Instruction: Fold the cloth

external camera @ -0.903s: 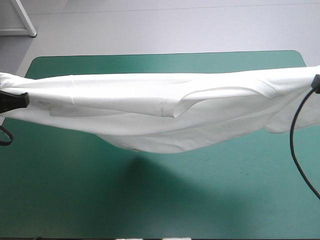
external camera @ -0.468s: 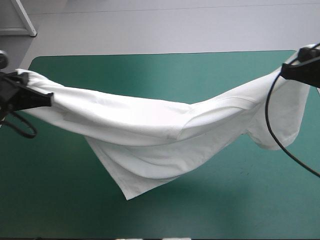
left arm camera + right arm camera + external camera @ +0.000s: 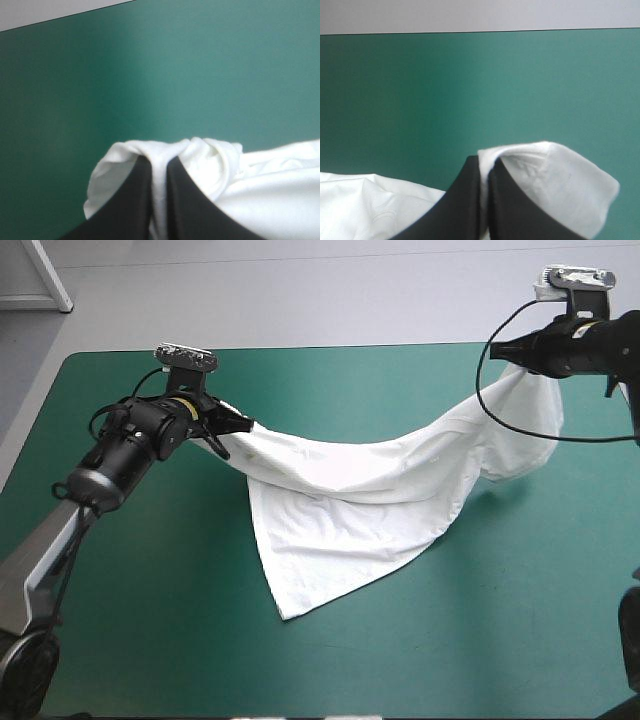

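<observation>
T-shirt [image 3: 340, 500] drapes across cover [image 3: 450, 640] side to side, blocking front-to-back passage. Open room on T-shirt's near side and in the strip beyond it.

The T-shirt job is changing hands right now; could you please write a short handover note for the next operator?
Left end effector: shut on the T-shirt at one end.
Right end effector: shut on its other end.
The T-shirt sags between them, its lower part lying on the teal-green cover.
Done: both ends gripped.
Left: spreading it flat and every fold.
</observation>
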Controlling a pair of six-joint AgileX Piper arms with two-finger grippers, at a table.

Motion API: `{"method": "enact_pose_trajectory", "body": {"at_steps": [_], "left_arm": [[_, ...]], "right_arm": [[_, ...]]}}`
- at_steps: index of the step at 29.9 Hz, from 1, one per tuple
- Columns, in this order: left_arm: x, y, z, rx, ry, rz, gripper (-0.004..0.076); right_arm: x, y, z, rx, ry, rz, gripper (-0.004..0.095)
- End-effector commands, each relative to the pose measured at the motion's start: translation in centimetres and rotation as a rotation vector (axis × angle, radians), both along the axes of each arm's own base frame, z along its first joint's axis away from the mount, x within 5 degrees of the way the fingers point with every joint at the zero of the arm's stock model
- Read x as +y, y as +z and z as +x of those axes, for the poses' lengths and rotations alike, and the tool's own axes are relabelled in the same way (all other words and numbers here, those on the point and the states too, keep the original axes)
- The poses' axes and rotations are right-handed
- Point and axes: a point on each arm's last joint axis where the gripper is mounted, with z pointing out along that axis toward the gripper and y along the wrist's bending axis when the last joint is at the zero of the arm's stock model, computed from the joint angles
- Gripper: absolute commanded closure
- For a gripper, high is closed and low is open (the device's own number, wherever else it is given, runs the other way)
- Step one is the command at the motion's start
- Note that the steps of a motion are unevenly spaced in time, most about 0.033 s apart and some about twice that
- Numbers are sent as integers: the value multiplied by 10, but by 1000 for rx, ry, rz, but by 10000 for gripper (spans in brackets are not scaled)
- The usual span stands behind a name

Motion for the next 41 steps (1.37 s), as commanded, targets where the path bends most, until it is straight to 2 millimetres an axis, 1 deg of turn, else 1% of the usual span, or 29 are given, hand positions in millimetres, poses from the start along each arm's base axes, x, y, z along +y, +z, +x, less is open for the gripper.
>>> {"method": "enact_pose_trajectory", "body": {"at_steps": [1,2,5,6,7,8,9,11,12,13,14,15,17,18,20,22,23,25,27,29,31,32,34,36,39,41], "left_arm": [[1,-3,33,-152,51,-153,733],[1,-9,40,-159,65,-182,733],[1,-31,63,-191,83,-250,726],[2,-37,69,-206,87,-271,703],[0,-42,74,-220,79,-279,659],[0,-45,79,-238,72,-288,609],[1,-46,83,-268,65,-300,531],[0,-47,87,-306,50,-317,360],[1,-46,88,-323,48,-323,267],[2,-43,89,-326,50,-317,194],[3,-39,88,-321,50,-297,153],[5,-29,85,-311,54,-265,128],[11,-3,75,-285,67,-196,127],[14,14,68,-286,71,-168,129],[22,45,47,-252,94,-116,150],[29,66,26,-204,120,-86,172],[33,75,14,-180,128,-70,183],[40,84,-7,-117,154,-48,202],[46,87,-25,-25,156,1,219],[51,84,-41,93,159,54,232],[54,82,-52,180,169,85,234],[55,80,-54,203,163,102,234],[55,80,-54,204,143,123,234],[54,78,-49,190,134,123,234],[50,69,-36,192,84,146,234],[48,58,-22,208,70,135,234]], "right_arm": [[-7,-10,33,-118,-39,-6,927],[-8,-18,43,-118,-42,-9,927],[-11,-53,75,-91,-58,-6,908],[-11,-64,84,-82,-63,-3,873],[-12,-74,92,-78,-68,6,804],[-11,-82,98,-71,-69,21,721],[-11,-90,104,-69,-72,38,578],[-11,-99,111,-59,-73,56,224],[-10,-100,113,-61,-75,68,73],[-9,-100,112,-55,-73,82,-37],[-9,-97,110,-57,-72,86,-34],[-9,-92,107,-57,-69,83,-24],[-7,-75,94,-61,-58,83,0],[-6,-67,87,-58,-51,82,9],[-4,-46,68,-53,-36,87,25],[-2,-29,49,-35,-15,86,45],[0,-21,37,-14,-1,83,63],[3,-12,17,54,29,77,102],[5,-4,-2,114,56,66,131],[10,3,-19,158,81,43,143],[16,9,-33,144,84,26,143],[20,11,-41,146,85,23,143],[29,7,-56,165,106,30,143],[41,2,-73,185,149,25,143],[62,-15,-96,213,217,11,146],[79,-28,-110,228,269,9,146]]}}
